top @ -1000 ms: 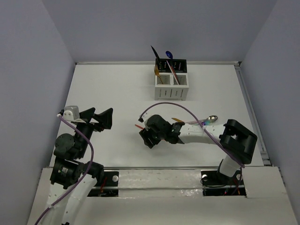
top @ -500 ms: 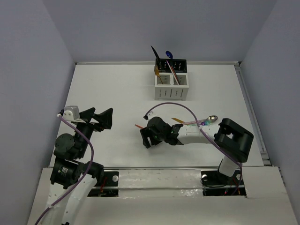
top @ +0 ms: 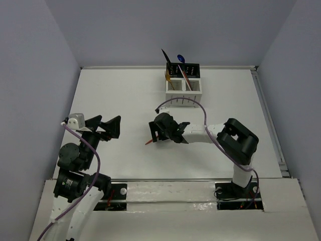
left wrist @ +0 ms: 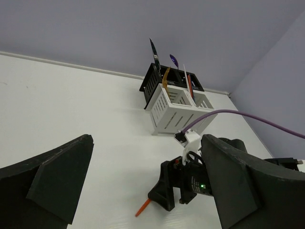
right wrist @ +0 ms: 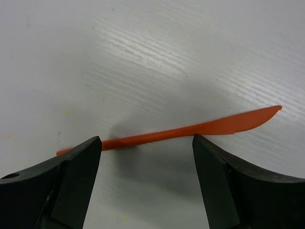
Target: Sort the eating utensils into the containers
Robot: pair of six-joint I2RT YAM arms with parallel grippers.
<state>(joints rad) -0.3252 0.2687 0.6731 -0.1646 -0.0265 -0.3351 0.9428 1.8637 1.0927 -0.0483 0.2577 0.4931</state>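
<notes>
An orange-red knife [right wrist: 181, 130] lies flat on the white table; only its handle end shows in the top view [top: 148, 143] and in the left wrist view [left wrist: 143, 207]. My right gripper [top: 155, 132] is low over it and open, its fingers spaced along the knife's length. My left gripper [top: 106, 126] is open and empty, held above the table at the left [left wrist: 147, 138]. The containers [top: 183, 92] stand at the far middle and hold gold, black, blue and red utensils [top: 176, 70]. They also show in the left wrist view [left wrist: 175, 106].
A purple cable [top: 193, 103] loops from the right wrist across the table in front of the containers. The right arm's elbow [top: 236, 139] sits at mid-right. Grey walls enclose the table on three sides.
My right gripper has moved left and a little farther out, and is now over the orange-red knife. Its elbow has swung left, covering the spoon that lay by it. The left arm has not moved.
</notes>
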